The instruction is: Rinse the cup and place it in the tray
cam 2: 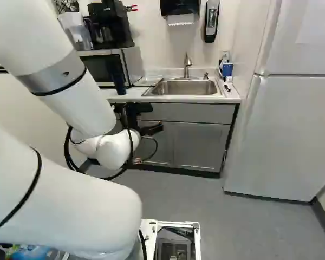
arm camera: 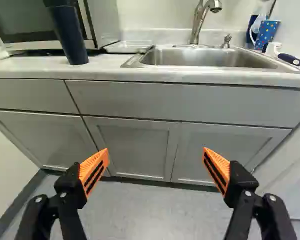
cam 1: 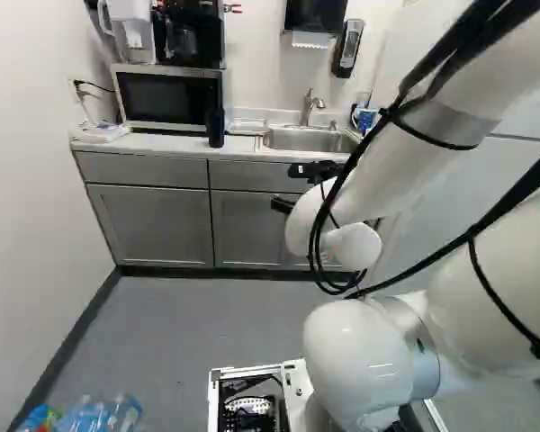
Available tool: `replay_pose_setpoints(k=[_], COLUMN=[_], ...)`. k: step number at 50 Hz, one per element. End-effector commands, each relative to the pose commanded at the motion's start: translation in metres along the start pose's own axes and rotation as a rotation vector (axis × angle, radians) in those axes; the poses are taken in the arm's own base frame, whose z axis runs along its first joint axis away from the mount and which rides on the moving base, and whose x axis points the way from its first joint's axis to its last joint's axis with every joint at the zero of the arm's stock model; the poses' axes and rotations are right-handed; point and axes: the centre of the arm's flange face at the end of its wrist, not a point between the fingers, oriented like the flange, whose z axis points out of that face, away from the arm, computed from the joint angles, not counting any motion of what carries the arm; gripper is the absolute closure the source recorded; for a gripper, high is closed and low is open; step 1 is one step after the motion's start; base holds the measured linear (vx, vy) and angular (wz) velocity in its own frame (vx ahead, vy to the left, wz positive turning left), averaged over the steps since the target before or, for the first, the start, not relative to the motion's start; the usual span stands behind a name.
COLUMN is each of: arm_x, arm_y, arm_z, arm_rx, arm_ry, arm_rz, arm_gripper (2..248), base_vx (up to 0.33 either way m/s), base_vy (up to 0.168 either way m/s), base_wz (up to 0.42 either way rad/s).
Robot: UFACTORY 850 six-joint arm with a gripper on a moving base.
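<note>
- Counter (arm camera: 102,65): the cup (arm camera: 270,33) stands near its back corner nearest the fridge (cam 2: 292,130), beyond the sink (arm camera: 205,58).
- Pincer (arm camera: 156,159): spread wide, nothing between its pads, facing the cabinets below the counter's front edge.
- Tray (arm camera: 127,48): near the back edge, other side of the sink.
- Cup: probably light, stiff, breakable, slick once wet; grip its walls gently below the rim, clear of the handle (arm camera: 253,31).

The microwave (cam 1: 166,101) bore a load.
A coffee maker (cam 1: 195,36) and a pitcher (cam 1: 137,34) stood on top; a paper-towel dispenser (cam 2: 180,6) hung beside a soap dispenser (cam 2: 212,20). A refrigerator (cam 2: 292,135) stood at the right base view's right; plastic bottles (cam 1: 99,417) showed at the left base view's foot.
</note>
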Motion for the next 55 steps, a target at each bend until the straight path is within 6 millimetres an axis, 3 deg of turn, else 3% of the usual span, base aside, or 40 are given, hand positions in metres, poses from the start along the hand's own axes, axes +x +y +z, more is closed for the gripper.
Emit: replay_pose_setpoints(k=[30, 55], arm_x=[0.002, 0.034], arm_y=[0.0, 0.003], arm_z=[0.003, 0.022], arm_rx=[0.0, -0.009], arm_ry=[0.0, 0.055], arm_rz=[0.0, 0.003], arm_gripper=[3, 3], base_vx=[0.0, 0.0], base_vy=[0.0, 0.0], base_wz=[0.0, 0.0])
